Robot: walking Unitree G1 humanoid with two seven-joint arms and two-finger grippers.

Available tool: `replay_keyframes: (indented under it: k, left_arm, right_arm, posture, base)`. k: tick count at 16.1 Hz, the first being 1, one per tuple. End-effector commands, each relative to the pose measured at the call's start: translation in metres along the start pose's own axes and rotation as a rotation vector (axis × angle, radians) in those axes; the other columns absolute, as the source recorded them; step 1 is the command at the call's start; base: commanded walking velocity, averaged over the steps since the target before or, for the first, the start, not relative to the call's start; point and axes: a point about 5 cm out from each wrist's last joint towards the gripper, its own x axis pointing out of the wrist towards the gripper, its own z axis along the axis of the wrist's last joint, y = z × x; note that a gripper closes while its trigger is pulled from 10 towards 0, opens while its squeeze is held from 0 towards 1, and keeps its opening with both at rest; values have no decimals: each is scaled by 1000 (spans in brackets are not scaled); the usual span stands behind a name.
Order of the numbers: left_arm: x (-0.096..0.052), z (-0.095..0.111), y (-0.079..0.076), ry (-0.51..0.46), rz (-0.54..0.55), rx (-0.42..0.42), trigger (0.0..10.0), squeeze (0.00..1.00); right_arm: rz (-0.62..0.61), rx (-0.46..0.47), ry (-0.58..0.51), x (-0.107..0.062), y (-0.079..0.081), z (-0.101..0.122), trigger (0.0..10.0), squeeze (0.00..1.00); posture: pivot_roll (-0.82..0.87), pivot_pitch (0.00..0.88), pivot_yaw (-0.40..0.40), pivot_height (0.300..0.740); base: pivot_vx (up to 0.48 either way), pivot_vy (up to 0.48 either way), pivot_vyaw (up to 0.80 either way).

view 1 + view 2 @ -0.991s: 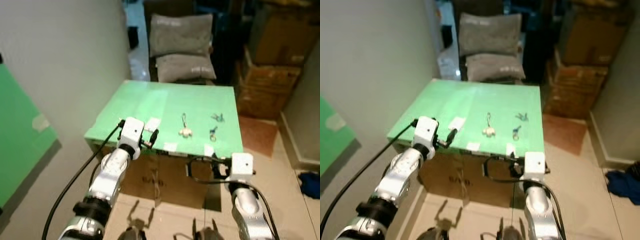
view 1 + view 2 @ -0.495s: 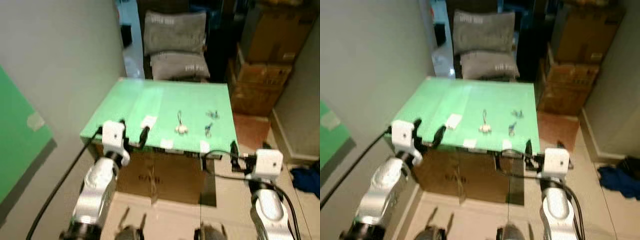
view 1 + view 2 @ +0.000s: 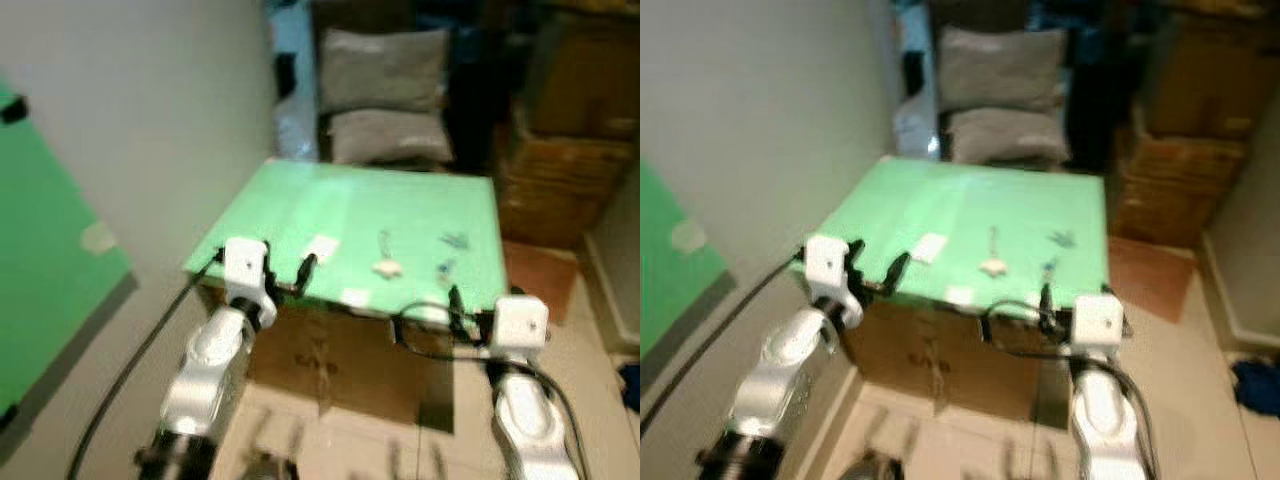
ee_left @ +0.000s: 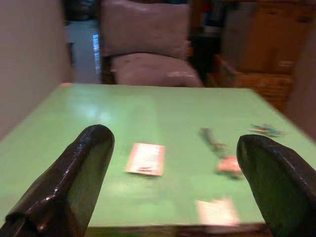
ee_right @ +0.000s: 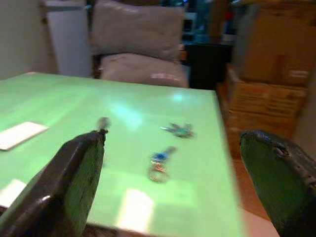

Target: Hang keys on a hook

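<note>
Three key sets lie on the green table (image 3: 330, 200): a keychain with a white charm (image 3: 386, 264), a blue-tagged key (image 5: 159, 165) and a teal bunch (image 5: 178, 130) farther back. My left gripper (image 3: 288, 275) is held open at the table's front edge, level with a white card (image 4: 146, 158). My right gripper (image 3: 465, 305) is also open, just in front of the edge on the right, facing the blue-tagged key. Neither holds anything. The head views are blurred.
White tape patches (image 4: 217, 212) sit along the table's front edge, over a cardboard box (image 3: 330, 350). Grey cushions (image 3: 385, 95) lie behind the table, stacked cardboard boxes (image 3: 560, 150) at the right. A grey wall with a green panel (image 3: 50, 250) stands at the left.
The whole view has swung and blurred, so the camera moved. Both grippers stay open near the table's front edge, the right one a little higher than a second ago. The keys lie unmoved.
</note>
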Motion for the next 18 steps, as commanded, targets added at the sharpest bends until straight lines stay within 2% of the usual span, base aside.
replay_keyframes:
  k: [1, 5, 7, 9, 10, 11, 12, 13, 14, 15, 18]
  left_arm:
    - [4, 2, 2, 4, 14, 6, 10000, 0]
    - [4, 2, -2, 5, -22, 55, 10000, 0]
    - [6, -2, -2, 39, -23, 57, 10000, 0]
    - [10, -9, 1, 88, -4, 0, 10000, 0]
    - [11, -9, 1, 97, -1, 6, 10000, 0]
    - [20, -17, 1, 152, 7, 49, 10000, 0]
    - [26, -21, -2, 177, 5, 47, 10000, 0]
    - [32, -24, -7, 211, 5, 24, 10000, 0]
    - [40, -24, -7, 231, 46, -62, 10000, 0]
    - [46, -23, -8, 241, 71, -99, 10000, 0]
    - [58, -21, -23, 271, 68, -161, 10000, 0]
  right_arm:
    - [21, -8, 10, 0, 2, -1, 10000, 0]
    - [35, -5, 21, 3, 6, -2, 10000, 0]
    - [46, -2, 26, 4, 10, -3, 10000, 0]
    - [51, -2, 31, 4, 11, -4, 10000, 0]
    - [52, -2, 31, 4, 12, -4, 10000, 0]
    - [50, 1, 37, 3, 12, -5, 10000, 0]
    - [48, 4, 43, 2, 12, -6, 10000, 0]
    - [51, 4, 48, 1, 13, -7, 10000, 0]
    - [57, 1, 56, -1, 13, -8, 10000, 0]
    - [64, -6, 57, -4, 13, -7, 10000, 0]
    - [65, -17, 84, -17, 10, -11, 10000, 0]
  posture:
    - [-101, 0, 89, 682]
    - [-101, 0, 93, 682]
    - [-101, 0, 94, 682]
    - [-99, 0, 99, 682]
    - [-101, 0, 101, 682]
    - [-99, 0, 99, 682]
    - [-97, 0, 97, 682]
    - [-100, 0, 96, 682]
    - [-108, 0, 96, 682]
    - [-117, 0, 99, 682]
    - [-134, 5, 102, 682]
  base:
    - [480, 0, 0]
    - [480, 0, 0]
    - [480, 0, 0]
    - [204, 0, 0]
    - [0, 0, 0]
    - [0, 0, 0]
    - [0, 0, 0]
    - [0, 0, 0]
    - [0, 0, 0]
    - [0, 0, 0]
    - [0, 0, 0]
